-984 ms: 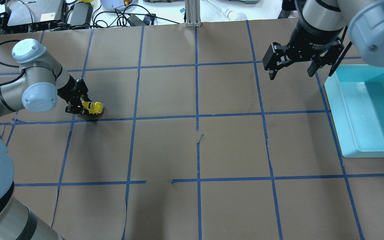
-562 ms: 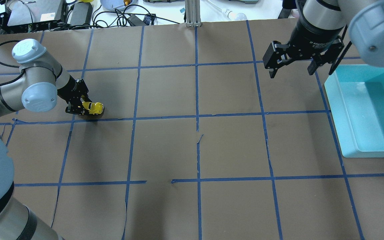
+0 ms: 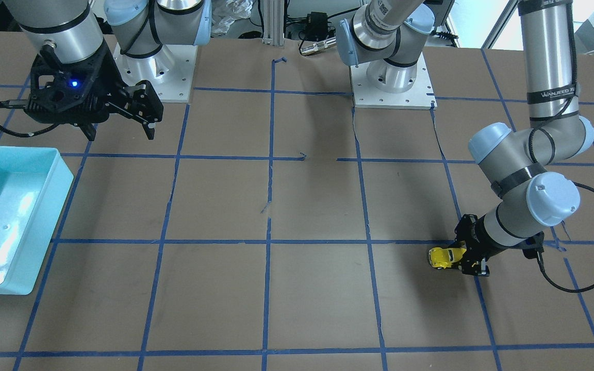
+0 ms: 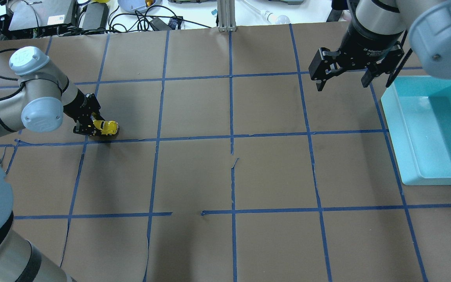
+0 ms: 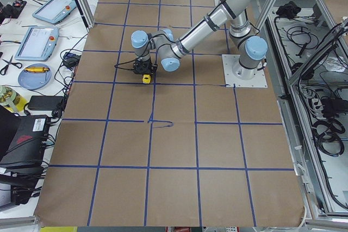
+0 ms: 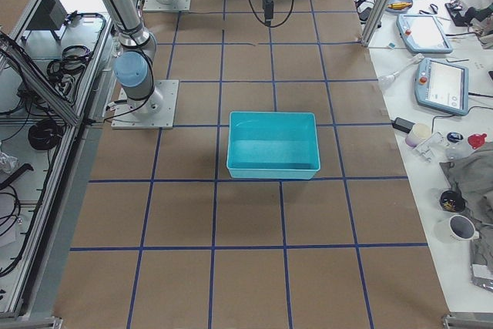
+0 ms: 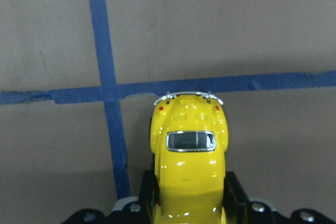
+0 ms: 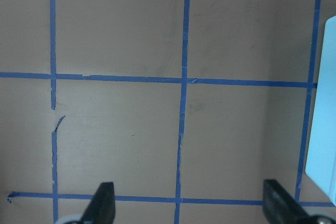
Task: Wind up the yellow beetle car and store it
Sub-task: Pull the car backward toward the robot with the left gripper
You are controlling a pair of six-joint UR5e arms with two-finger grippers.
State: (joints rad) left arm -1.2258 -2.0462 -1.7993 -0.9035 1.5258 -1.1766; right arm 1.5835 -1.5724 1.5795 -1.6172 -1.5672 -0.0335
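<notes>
The yellow beetle car (image 4: 107, 127) is at the table's left side, just above a blue tape line. My left gripper (image 4: 92, 127) is shut on the car's front half, low at the paper. The left wrist view shows the car (image 7: 190, 156) between the fingers, with its rear window and silver bumper pointing away. It also shows in the front-facing view (image 3: 440, 256) and the exterior left view (image 5: 146, 78). My right gripper (image 4: 343, 87) hangs open and empty above the table's far right, its fingers (image 8: 102, 205) wide apart.
A teal bin (image 4: 402, 149) stands empty at the right edge, just right of the right gripper, also in the exterior right view (image 6: 273, 118). Brown paper with a blue tape grid (image 4: 231, 137) covers the table. Cables and electronics lie beyond the far edge.
My left gripper has shifted a little to the left with the car held in it. The right gripper has edged slightly away from me, still open.
</notes>
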